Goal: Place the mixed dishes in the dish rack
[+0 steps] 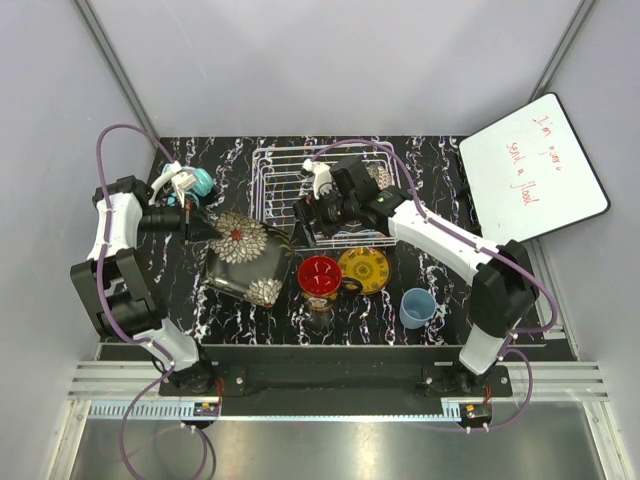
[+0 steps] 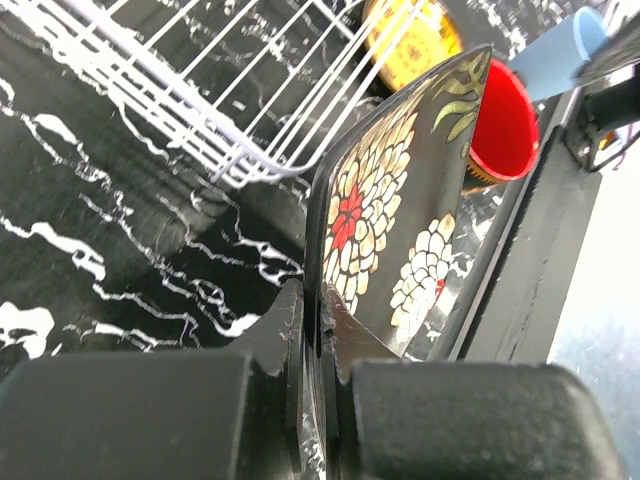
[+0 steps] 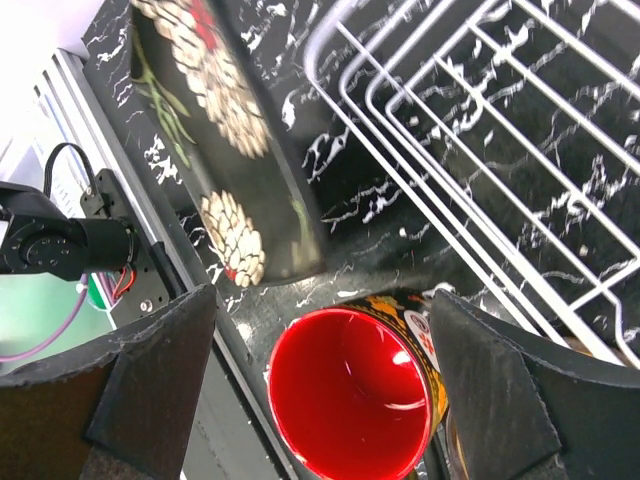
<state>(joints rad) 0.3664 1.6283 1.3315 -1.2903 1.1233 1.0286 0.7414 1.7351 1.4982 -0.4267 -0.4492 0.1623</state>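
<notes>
My left gripper is shut on the rim of the square dark floral plate. The plate is held tilted above the table, left of the dish rack's front corner. My right gripper hangs open over the front left of the white wire dish rack. Below its spread fingers stands a dark patterned mug with a red inside, untouched. A yellow patterned plate and a light-blue cup sit in front of the rack.
Teal headphones lie at the back left beside the left arm. A whiteboard with red writing leans at the right. A brownish dish shows in the rack behind the right arm. Grey walls enclose the table.
</notes>
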